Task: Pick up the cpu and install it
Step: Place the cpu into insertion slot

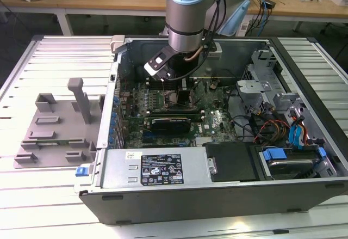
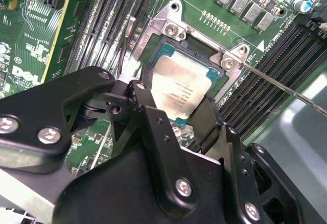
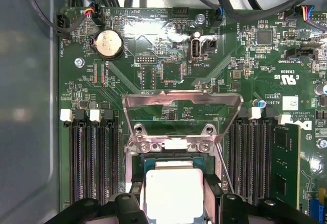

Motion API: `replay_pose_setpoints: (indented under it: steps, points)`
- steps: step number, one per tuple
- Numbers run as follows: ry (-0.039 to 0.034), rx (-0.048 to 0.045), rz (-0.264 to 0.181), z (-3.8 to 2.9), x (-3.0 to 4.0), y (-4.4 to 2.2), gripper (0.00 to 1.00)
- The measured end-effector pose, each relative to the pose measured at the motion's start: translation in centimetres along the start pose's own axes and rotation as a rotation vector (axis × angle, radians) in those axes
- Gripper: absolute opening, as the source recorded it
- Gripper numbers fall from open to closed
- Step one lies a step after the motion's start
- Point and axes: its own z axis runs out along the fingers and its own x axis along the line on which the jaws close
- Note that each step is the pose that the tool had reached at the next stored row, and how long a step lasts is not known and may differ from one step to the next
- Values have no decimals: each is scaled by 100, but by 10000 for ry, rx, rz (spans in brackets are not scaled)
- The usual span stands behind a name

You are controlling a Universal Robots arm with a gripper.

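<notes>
The cpu, a flat square chip with a silvery top, lies level in or just over the open socket on the green motherboard. My gripper reaches down over it, with one black finger against one edge and the other pressing the opposite edge. The socket's metal load plate stands flipped up and its thin wire lever is swung aside. In the exterior view my gripper is deep inside the open computer case.
Rows of memory slots flank the socket on both sides. An expansion card sits close by, and cables and drive cages fill the exterior view's right. Grey fixture blocks stand on the slatted table at the exterior view's left.
</notes>
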Motion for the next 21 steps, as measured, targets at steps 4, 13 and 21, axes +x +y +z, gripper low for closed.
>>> replay_pose_setpoints:
  steps: [4, 13, 21]
  points:
    - [13, 0, 0, 11, 0, 0, 54]
    - [13, 1, 0, 38, 1, 0, 54]
    - [33, -10, 1, 54, 5, 1, 55]
